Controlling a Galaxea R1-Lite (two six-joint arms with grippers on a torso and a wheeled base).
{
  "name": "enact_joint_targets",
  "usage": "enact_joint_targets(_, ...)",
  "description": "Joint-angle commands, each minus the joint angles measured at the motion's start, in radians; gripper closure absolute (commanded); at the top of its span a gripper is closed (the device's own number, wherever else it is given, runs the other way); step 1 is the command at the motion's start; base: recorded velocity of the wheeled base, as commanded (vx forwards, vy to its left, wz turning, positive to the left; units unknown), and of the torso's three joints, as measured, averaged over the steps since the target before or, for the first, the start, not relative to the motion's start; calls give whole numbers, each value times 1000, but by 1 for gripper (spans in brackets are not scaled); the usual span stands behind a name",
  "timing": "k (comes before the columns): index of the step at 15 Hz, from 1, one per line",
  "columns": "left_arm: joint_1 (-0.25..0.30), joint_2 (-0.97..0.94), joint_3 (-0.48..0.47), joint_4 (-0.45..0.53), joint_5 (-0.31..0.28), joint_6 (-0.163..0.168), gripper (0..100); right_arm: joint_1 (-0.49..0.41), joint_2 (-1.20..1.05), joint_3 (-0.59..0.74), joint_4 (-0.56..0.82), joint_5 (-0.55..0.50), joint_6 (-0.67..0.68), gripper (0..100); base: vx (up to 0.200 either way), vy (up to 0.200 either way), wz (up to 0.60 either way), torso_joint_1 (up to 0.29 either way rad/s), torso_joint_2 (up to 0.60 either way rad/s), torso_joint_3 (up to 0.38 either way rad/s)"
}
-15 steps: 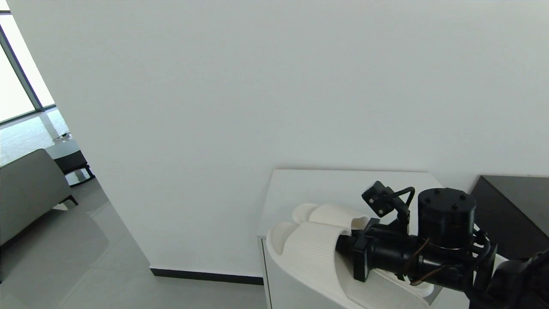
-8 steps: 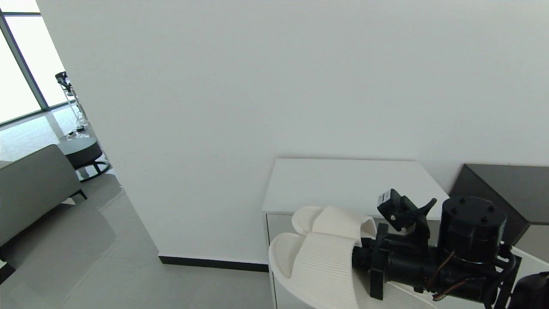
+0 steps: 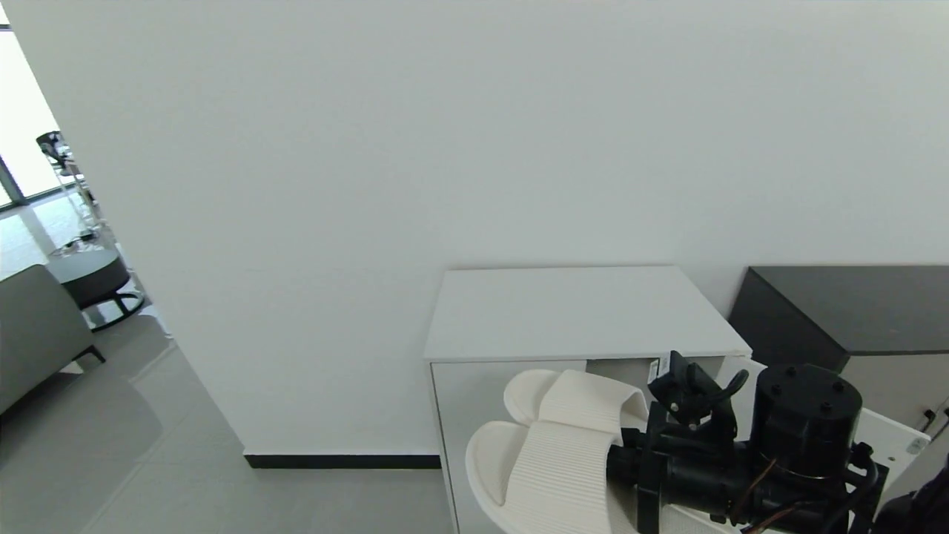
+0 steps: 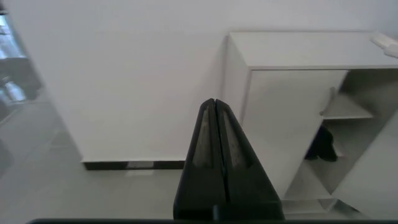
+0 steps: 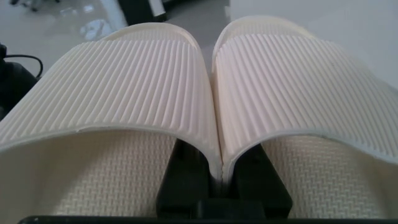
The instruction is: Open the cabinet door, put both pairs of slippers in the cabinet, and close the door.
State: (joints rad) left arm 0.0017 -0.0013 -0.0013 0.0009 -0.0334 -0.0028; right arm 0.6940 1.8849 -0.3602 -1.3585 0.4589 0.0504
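Gripping a pair of slippers (image 3: 552,445), the right gripper (image 5: 221,180) has its black fingers (image 5: 183,183) pinched on the two inner strap edges, which are pressed together between them. And what a look at the slippers in the right wrist view: cream foam, broad arched straps with fine lengthwise ribs, and footbeds stamped with a small pebbled grain. They sit side by side, touching along the middle. Their rounded toes point away from the fingers, and the straps arch up over the fingertips.

In the head view the pair hangs in the air just in front of the white cabinet (image 3: 578,311), below its flat, smooth, matte top. The cabinet door (image 3: 882,437) stands swung open on the right, a plain white panel with small fittings near its edge.

Over to the left wrist view: the left gripper (image 4: 215,115) shows two dark, wedge-shaped fingers (image 4: 202,146) closed flat against each other, nothing between them. It hangs well apart from the cabinet, above the glossy grey tiled floor (image 4: 74,193). Beyond it the cabinet's open side shows a white shelf (image 4: 348,111), and below it a dark shape (image 4: 323,146) too indistinct to name.

A dark, boxy unit (image 3: 845,304) stands just beside the cabinet against the plain white wall (image 3: 445,133).
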Motion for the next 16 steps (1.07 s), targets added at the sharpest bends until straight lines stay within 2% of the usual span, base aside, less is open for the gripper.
enact_joint_targets(1, 1, 1, 0, 1, 0, 0, 100, 1, 46, 7, -34, 0, -1, 100, 0, 0, 0, 0, 0, 0)
enact_joint_targets(9, 1, 1, 0, -1, 1, 1, 100, 16, 123, 58, -211, 0, -1, 100, 0, 0, 0, 0, 0, 0)
enact_joint_targets(16, 1, 1, 0, 1, 1, 1, 100, 27, 132, 98, -212, 17, -3, 100, 0, -200, 0, 2, 2, 2)
